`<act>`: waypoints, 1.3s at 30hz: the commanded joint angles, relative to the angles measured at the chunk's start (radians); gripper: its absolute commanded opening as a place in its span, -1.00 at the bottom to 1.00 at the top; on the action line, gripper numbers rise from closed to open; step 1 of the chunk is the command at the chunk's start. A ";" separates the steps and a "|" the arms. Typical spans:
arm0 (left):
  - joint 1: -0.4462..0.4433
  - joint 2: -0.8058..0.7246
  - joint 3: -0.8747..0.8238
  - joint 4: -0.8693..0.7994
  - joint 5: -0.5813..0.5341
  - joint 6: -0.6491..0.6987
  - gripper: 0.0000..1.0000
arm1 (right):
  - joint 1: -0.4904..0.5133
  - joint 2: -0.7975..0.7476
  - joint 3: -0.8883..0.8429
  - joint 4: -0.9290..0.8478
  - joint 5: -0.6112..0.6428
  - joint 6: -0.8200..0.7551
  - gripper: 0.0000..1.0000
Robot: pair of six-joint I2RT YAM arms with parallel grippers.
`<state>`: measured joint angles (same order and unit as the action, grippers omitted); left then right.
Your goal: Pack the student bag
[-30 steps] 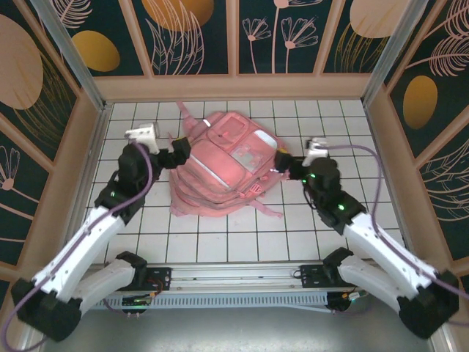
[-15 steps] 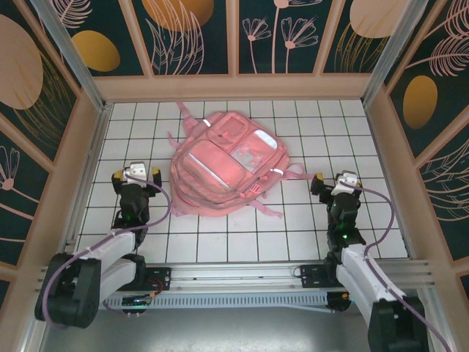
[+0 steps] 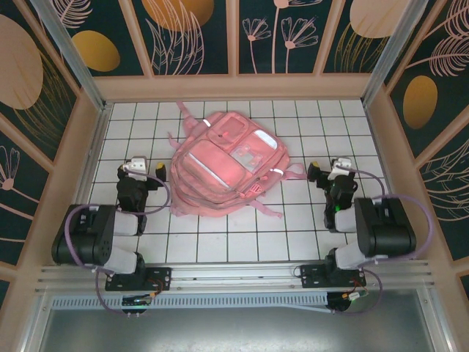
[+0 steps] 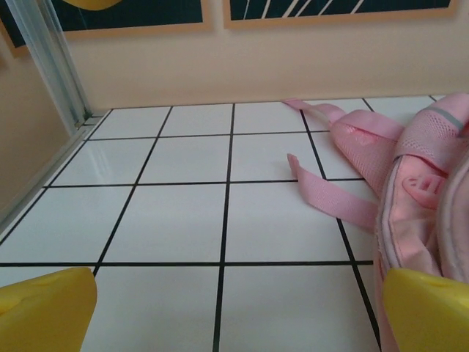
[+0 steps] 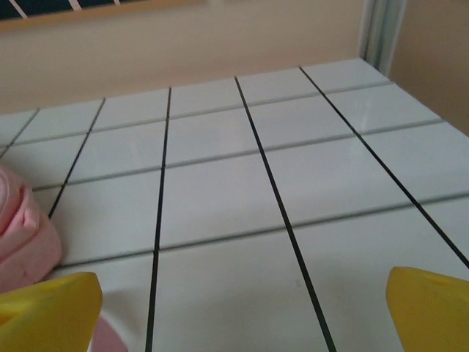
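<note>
The student bag (image 3: 227,165) is a pink backpack lying flat in the middle of the white tiled table, front patch up, with straps trailing at its far and near right sides. My left gripper (image 3: 141,170) sits low to the left of the bag, open and holding nothing. In the left wrist view its yellow fingertips (image 4: 44,312) stand wide apart over bare tile, with the student bag (image 4: 432,183) and a loose strap (image 4: 330,194) to the right. My right gripper (image 3: 335,171) sits to the right of the bag, open, nothing held. Its fingertips (image 5: 432,308) frame bare tile, the student bag's (image 5: 22,235) edge at left.
Beige walls (image 3: 234,86) with dark patterned panels enclose the table on three sides, with metal posts (image 4: 47,62) in the far corners. Both arms are folded back near their bases by the front rail (image 3: 234,275). Bare tiles lie on either side of the bag.
Both arms have drawn back from the bag's sides toward the near edge and folded up. The grippers stayed open. The bag has settled flat and not shifted since.
</note>
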<state>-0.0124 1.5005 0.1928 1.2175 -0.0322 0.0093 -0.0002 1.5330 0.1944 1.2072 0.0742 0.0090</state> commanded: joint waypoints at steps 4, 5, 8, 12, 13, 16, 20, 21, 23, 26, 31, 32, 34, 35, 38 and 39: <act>0.019 0.023 0.037 0.070 0.040 -0.054 0.97 | -0.009 0.030 0.011 0.141 -0.007 0.007 0.99; 0.019 0.029 0.051 0.048 -0.012 -0.076 0.98 | -0.011 0.033 0.012 0.148 -0.007 0.009 0.99; 0.018 0.026 0.059 0.031 -0.039 -0.082 0.98 | -0.022 0.031 0.017 0.134 -0.012 0.022 0.99; 0.018 0.018 0.047 0.049 -0.041 -0.082 0.98 | -0.014 0.030 0.017 0.131 -0.005 0.014 0.99; 0.018 0.018 0.047 0.046 -0.042 -0.082 0.98 | -0.014 0.029 0.017 0.131 -0.006 0.014 0.99; 0.018 0.019 0.046 0.049 -0.043 -0.084 0.98 | -0.015 0.030 0.018 0.131 -0.006 0.015 0.99; 0.019 0.018 0.047 0.048 -0.042 -0.083 0.98 | -0.015 0.030 0.018 0.131 -0.008 0.014 0.99; 0.019 0.017 0.047 0.048 -0.042 -0.082 0.98 | -0.015 0.030 0.018 0.130 -0.007 0.014 0.99; 0.018 0.018 0.048 0.048 -0.043 -0.082 0.98 | -0.015 0.029 0.017 0.132 -0.008 0.014 0.99; 0.019 0.019 0.046 0.048 -0.042 -0.082 0.98 | -0.014 0.030 0.019 0.130 -0.011 0.010 0.99; 0.019 0.019 0.047 0.048 -0.042 -0.082 0.98 | -0.017 0.029 0.022 0.119 -0.020 0.013 0.98; 0.019 0.019 0.047 0.048 -0.043 -0.082 0.98 | -0.018 0.030 0.023 0.120 -0.019 0.013 0.99; 0.018 0.019 0.047 0.048 -0.043 -0.082 0.98 | -0.017 0.030 0.024 0.118 -0.019 0.013 0.99; 0.018 0.019 0.047 0.048 -0.043 -0.082 0.98 | -0.018 0.030 0.024 0.117 -0.020 0.014 0.98; 0.019 0.018 0.047 0.048 -0.043 -0.083 0.98 | -0.018 0.030 0.020 0.128 -0.018 0.013 0.99; 0.019 0.019 0.046 0.048 -0.042 -0.082 0.98 | -0.017 0.030 0.020 0.129 -0.017 0.013 0.99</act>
